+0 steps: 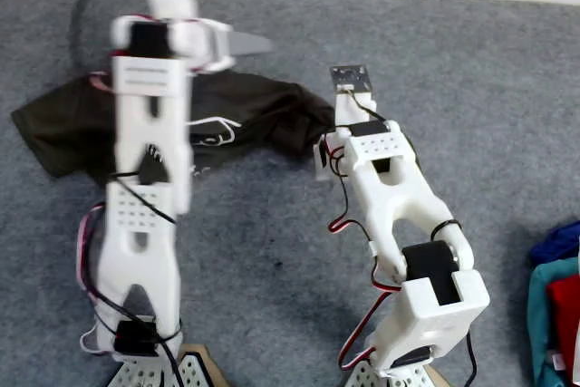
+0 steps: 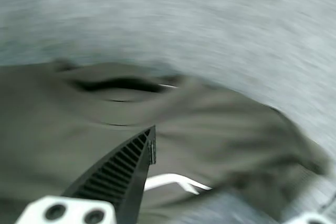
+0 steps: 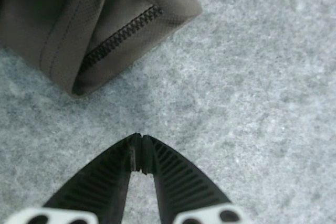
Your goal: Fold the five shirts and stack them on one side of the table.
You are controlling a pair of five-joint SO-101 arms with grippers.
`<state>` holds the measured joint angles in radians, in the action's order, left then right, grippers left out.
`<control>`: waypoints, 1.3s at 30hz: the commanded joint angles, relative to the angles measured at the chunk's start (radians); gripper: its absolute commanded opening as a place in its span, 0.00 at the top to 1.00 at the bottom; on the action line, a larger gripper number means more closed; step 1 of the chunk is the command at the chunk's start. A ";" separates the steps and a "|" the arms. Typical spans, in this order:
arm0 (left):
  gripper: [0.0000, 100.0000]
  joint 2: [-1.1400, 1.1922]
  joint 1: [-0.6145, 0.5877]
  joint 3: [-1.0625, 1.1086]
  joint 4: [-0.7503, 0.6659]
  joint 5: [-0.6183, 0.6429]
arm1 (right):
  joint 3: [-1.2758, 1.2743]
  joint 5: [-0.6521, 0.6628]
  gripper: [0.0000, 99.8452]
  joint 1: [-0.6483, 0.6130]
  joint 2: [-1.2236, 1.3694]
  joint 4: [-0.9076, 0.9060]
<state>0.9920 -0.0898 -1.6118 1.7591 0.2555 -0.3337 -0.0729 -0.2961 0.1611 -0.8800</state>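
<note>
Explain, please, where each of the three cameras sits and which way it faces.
High view: fixed above the table, looking down; both arms show, with the dark shirt and a pile of coloured shirts.
Left wrist view: on the left arm, looking down onto the dark shirt; one finger of the open left gripper shows.
Right wrist view: on the right arm, facing the table; the shut right gripper shows.
All three share the dark shirt.

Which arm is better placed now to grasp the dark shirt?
Probably the left. The left gripper is open and over the shirt. The right gripper is shut, over bare table beside the shirt's hem.
</note>
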 commanded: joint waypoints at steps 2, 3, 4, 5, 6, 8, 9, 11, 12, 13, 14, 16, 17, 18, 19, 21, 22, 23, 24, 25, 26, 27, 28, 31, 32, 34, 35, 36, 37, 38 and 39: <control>0.50 -0.091 -0.142 0.077 0.011 -0.003 | 0.015 0.003 0.99 0.013 -0.028 0.013; 0.51 -0.093 -0.159 0.130 0.011 -0.003 | 0.015 0.003 0.99 0.013 -0.028 0.013; 0.53 -0.093 -0.171 0.177 0.011 0.000 | 0.015 0.003 0.99 0.013 -0.028 0.013; 0.55 -0.099 -0.182 0.223 0.011 0.000 | 0.015 0.003 0.99 0.013 -0.027 0.013; 0.57 -0.113 -0.188 0.271 0.011 0.002 | 0.015 0.003 0.99 0.012 -0.027 0.013; 0.61 -0.163 -0.191 0.377 0.011 0.002 | 0.016 0.003 0.99 0.010 -0.025 0.015; 0.63 -0.199 -0.188 0.429 0.011 0.002 | 0.010 0.003 0.99 0.008 -0.025 0.027; 0.66 -0.278 -0.186 0.527 0.009 0.002 | 0.008 0.003 0.99 0.008 -0.024 0.044; 0.66 -0.320 -0.188 0.579 0.009 0.002 | 0.008 0.003 0.99 0.010 -0.024 0.047; 0.66 -0.360 -0.194 0.639 0.008 0.002 | 0.008 0.003 0.99 0.012 -0.024 0.047; 0.66 -0.390 -0.203 0.702 0.008 0.000 | 0.008 0.003 0.99 0.013 -0.024 0.047; 0.65 -0.446 -0.234 0.839 0.003 -0.002 | 0.008 0.003 0.99 0.013 -0.024 0.047; 0.65 -0.461 -0.251 0.909 0.000 -0.006 | 0.007 0.003 0.99 0.013 -0.024 0.047; 0.64 -0.470 -0.271 0.967 -0.006 -0.006 | 0.007 0.003 0.99 0.013 -0.024 0.047; 0.63 -0.476 -0.288 1.024 -0.023 -0.005 | 0.007 0.003 0.99 0.013 -0.024 0.047; 0.62 -0.483 -0.309 1.125 -0.061 -0.005 | 0.007 0.005 0.99 0.008 -0.024 0.047; 0.61 -0.483 -0.317 1.178 -0.078 -0.003 | 0.007 0.006 0.99 0.008 -0.024 0.047; 0.61 -0.483 -0.318 1.237 -0.098 -0.003 | 0.007 0.006 0.99 0.008 -0.024 0.047; 0.60 -0.483 -0.318 1.299 -0.123 -0.003 | 0.007 0.006 0.99 0.008 -0.024 0.047; 0.60 -0.483 -0.314 1.357 -0.158 -0.002 | 0.007 0.006 0.99 0.008 -0.024 0.047; 0.60 -0.484 -0.306 1.409 -0.201 -0.002 | 0.007 0.008 0.99 0.008 -0.024 0.047; 0.60 -0.484 -0.302 1.452 -0.242 -0.002 | 0.007 0.008 0.99 0.008 -0.024 0.047; 0.60 -0.484 -0.298 1.486 -0.275 -0.002 | 0.007 0.008 0.99 0.008 -0.024 0.047; 0.60 -0.484 -0.302 1.515 -0.316 -0.005 | 0.007 0.008 0.99 0.008 -0.024 0.047; 0.60 -0.484 -0.303 1.514 -0.321 -0.005 | 0.007 0.009 0.99 0.008 -0.024 0.047; 0.60 -0.484 -0.308 1.520 -0.353 -0.006 | 0.007 0.009 0.99 0.008 -0.024 0.047; 0.60 -0.481 -0.311 1.520 -0.370 -0.006 | 0.007 0.009 0.99 0.008 -0.024 0.047; 0.60 -0.479 -0.312 1.520 -0.387 -0.006 | 0.007 0.009 0.99 0.008 -0.024 0.047; 0.60 -0.476 -0.314 1.520 -0.405 -0.006 | 0.007 0.009 0.99 0.008 -0.024 0.047; 0.60 -0.476 -0.314 1.521 -0.423 -0.006 | 0.007 0.009 0.99 0.008 -0.024 0.047; 0.60 -0.476 -0.314 1.521 -0.440 -0.006 | 0.007 0.009 0.99 0.008 -0.024 0.047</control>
<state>0.5501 -0.3966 -0.0882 1.3970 0.2585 -0.3337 -0.0729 -0.2961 0.1611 -0.8447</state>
